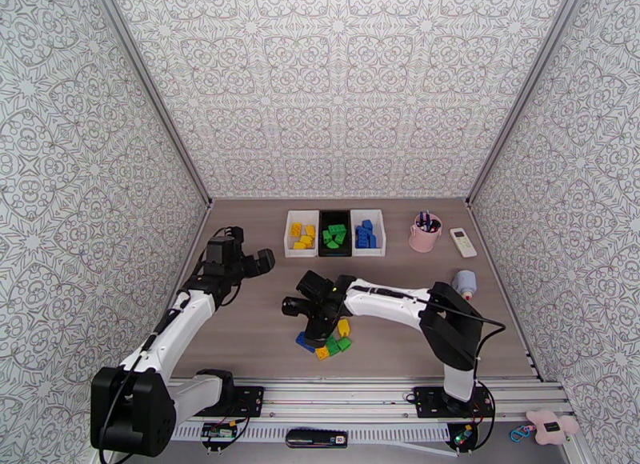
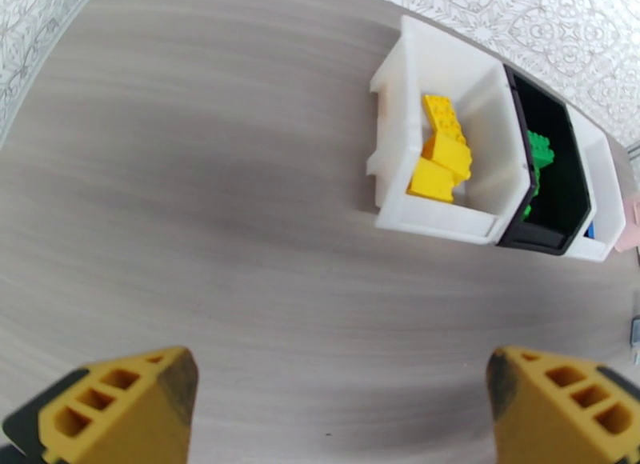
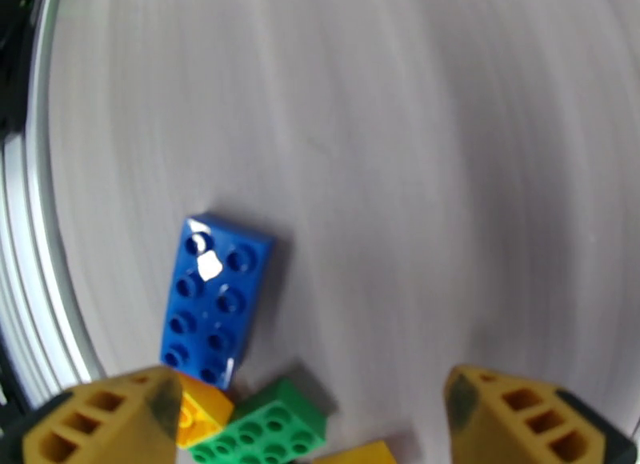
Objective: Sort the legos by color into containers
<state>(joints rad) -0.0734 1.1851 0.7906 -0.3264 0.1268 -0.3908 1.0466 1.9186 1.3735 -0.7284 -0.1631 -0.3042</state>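
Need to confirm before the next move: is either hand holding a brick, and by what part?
Nothing is held. The right hand hangs open near the flat blue studded plastic brick, not gripping it; the left hand is open and empty too.

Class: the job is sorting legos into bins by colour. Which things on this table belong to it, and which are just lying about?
Belong to the job: loose legos, left white bin, black bin, right white bin.
Lying about: pink cup of pens, white remote, pale blue object.
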